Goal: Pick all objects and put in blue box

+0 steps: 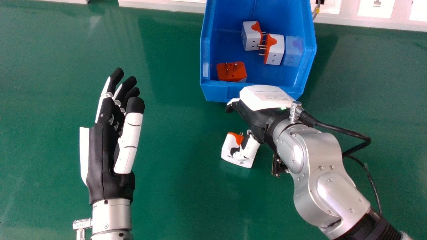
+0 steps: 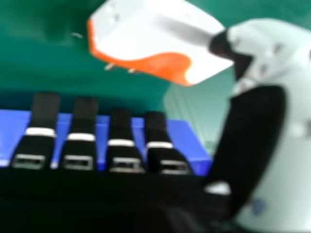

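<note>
Resting on the surface, the adapter is lying to the near left of the right hand, by its thumb, which straight fingers are standing apart from.

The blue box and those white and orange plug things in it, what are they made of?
The blue box looks like moulded plastic, smooth and slightly glossy: its inner wall faintly mirrors one of the plugs. The plugs seem to be hard, smooth plastic, judging by their even surfaces and crisp edges. Their pins are probably metal, given the silvery look.
</note>
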